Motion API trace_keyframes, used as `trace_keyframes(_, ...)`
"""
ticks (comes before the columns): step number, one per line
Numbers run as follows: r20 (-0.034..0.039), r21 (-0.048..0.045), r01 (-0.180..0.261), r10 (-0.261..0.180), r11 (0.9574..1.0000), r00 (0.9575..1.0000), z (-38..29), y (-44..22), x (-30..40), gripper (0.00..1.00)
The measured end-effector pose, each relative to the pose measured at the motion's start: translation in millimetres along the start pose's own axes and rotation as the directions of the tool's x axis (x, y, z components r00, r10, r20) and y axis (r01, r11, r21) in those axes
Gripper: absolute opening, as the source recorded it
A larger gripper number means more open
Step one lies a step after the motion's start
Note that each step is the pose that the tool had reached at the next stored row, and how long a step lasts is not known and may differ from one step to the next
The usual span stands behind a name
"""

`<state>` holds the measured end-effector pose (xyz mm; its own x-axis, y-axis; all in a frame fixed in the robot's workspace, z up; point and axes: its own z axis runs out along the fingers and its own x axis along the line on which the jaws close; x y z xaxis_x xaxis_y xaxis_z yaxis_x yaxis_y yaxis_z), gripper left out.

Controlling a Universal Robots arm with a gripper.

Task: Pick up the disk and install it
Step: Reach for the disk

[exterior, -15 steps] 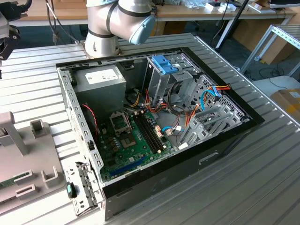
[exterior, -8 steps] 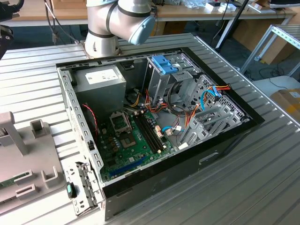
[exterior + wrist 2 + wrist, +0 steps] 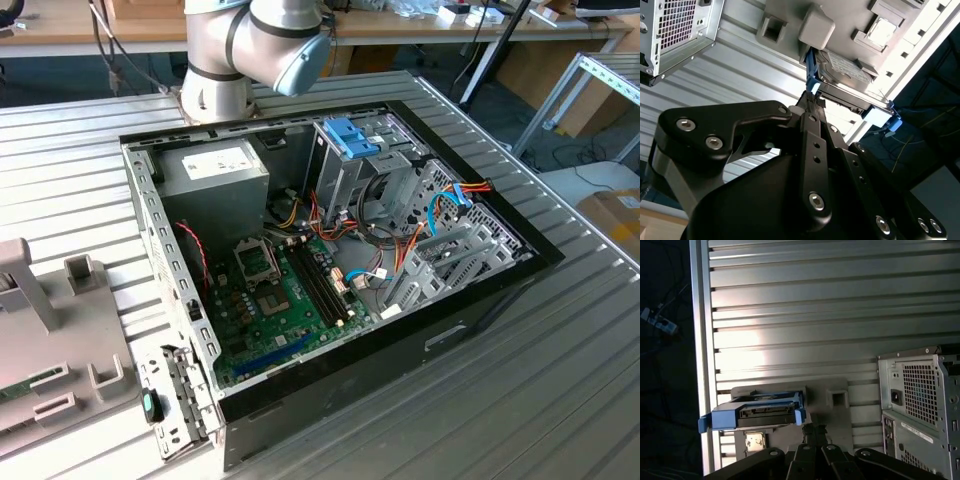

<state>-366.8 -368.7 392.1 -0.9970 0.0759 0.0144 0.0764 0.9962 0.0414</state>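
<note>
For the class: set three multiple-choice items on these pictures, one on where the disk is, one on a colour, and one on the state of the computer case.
1. Where does the disk lie? A in the computer case; B on the grey fixture; C in the gripper.
2. What colour are the disk's rails? A blue; B red; C yellow.
3. How is the computer case? A closed; B open side down; C open.

Answers:
1 B: in the first wrist view the disk sits on the grey fixture, ahead of the gripper.
2 A: the rails along its edges are bright blue.
3 C: the exterior view shows the motherboard inside.
</note>
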Motion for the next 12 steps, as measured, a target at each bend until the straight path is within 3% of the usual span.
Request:
trace_keyframes(5,-0.0001,0.0,0.0,0.0,1.0,1.0,0.1,-0.7,8.3,0.11)
trace_keyframes(12,0.0,0.0,0.0,0.0,1.0,1.0,0.1,-0.7,8.7,0.11)
